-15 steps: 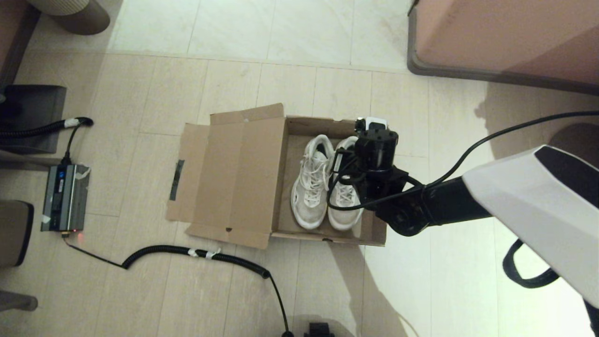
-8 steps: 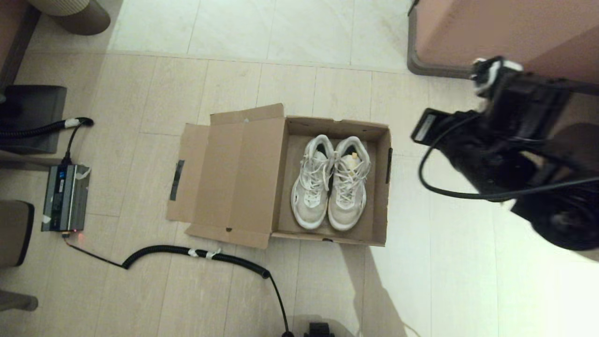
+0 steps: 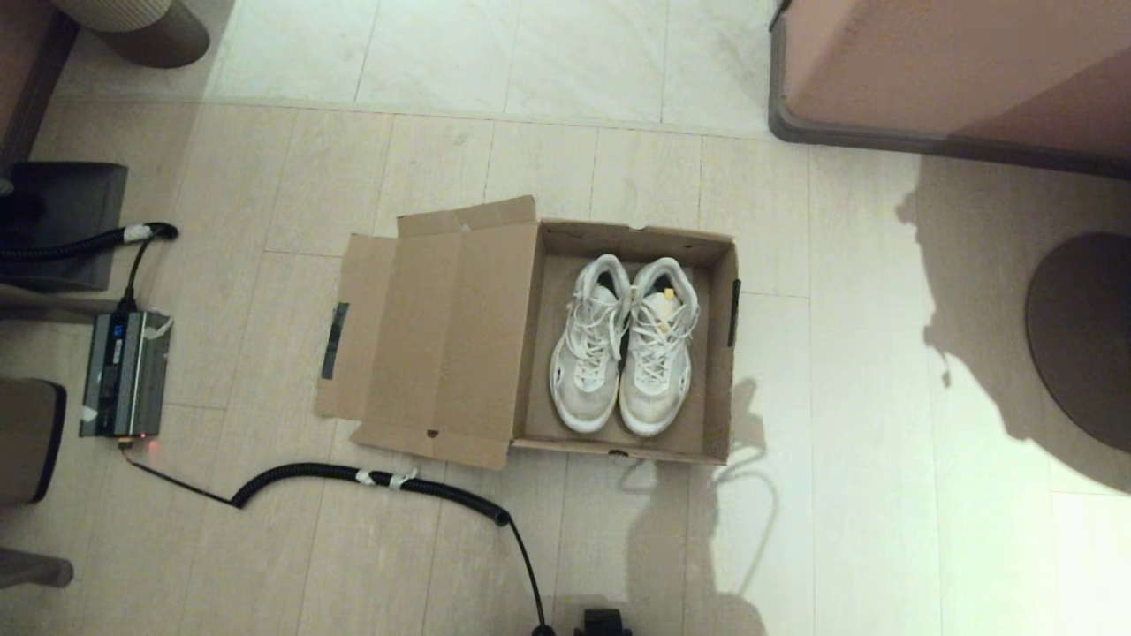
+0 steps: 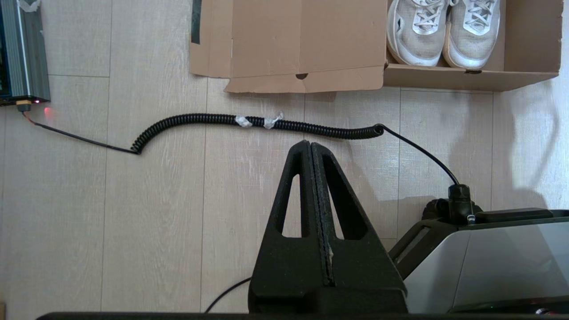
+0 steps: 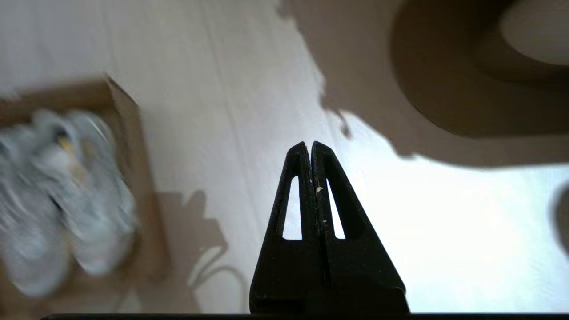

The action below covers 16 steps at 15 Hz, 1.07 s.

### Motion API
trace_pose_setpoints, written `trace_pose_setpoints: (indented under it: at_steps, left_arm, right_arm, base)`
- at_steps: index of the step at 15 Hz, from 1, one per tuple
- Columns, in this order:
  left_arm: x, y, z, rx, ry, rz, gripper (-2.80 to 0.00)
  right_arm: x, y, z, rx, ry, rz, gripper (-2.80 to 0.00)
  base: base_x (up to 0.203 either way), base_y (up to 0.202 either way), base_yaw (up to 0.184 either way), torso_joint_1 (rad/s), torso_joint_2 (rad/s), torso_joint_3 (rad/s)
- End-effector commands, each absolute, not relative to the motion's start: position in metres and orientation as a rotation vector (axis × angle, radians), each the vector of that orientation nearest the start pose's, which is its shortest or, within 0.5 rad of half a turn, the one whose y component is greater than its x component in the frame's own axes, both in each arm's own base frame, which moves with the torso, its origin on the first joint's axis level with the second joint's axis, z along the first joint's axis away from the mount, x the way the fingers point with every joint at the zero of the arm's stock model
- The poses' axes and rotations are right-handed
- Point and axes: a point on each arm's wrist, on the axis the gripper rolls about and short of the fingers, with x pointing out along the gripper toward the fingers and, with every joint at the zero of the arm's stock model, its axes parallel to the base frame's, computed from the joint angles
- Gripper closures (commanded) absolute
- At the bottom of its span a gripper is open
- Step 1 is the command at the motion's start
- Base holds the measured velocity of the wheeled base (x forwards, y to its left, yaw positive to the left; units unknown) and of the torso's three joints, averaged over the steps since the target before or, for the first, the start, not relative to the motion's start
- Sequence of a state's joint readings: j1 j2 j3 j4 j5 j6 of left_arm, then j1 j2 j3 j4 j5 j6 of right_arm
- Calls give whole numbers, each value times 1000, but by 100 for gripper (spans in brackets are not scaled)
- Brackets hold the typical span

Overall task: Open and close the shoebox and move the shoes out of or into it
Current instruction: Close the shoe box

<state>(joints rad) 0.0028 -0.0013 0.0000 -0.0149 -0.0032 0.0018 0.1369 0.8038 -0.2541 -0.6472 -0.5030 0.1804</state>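
The brown shoebox (image 3: 717, 353) lies open on the floor, its lid (image 3: 451, 336) folded out flat to the left with dark tape (image 3: 333, 340) on the edge flap. Both white shoes (image 3: 618, 344) sit side by side inside; the right one carries a small yellow tag (image 3: 669, 294). Neither arm shows in the head view. My left gripper (image 4: 310, 144) is shut and empty, held above bare floor on the near side of the box (image 4: 466, 78). My right gripper (image 5: 310, 146) is shut and empty, above bare floor to the right of the box (image 5: 133, 146) and shoes (image 5: 62, 191).
A coiled black cable (image 3: 371, 479) runs across the floor just in front of the lid. A grey power unit (image 3: 122, 373) lies at the left. The pink-brown furniture block (image 3: 954, 75) fills the far right corner, and a round dark base (image 3: 1082, 336) sits at the right edge.
The right arm, which hung over the right shoe inside the box a second ago, has swung away to the right and left the head view. Shoes and box have not moved.
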Motion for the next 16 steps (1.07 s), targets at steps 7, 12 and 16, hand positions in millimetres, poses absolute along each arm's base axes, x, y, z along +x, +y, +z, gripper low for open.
trace_pose_setpoints:
  at_steps: [7, 12, 16]
  left_arm:
    - [-22, 0, 75, 3, -9, 0, 0]
    - [-22, 0, 75, 3, -10, 0, 0]
    - [-22, 0, 75, 2, -9, 0, 0]
  right_arm:
    - [1, -2, 94, -135, 120, -32, 0]
    - [-2, 0, 79, -58, 304, 76, 0]
    - [3, 0, 79, -20, 380, 28, 0]
  base:
    - [0, 0, 0, 0, 0, 0]
    - [0, 0, 0, 0, 0, 0]
    - [0, 0, 0, 0, 0, 0]
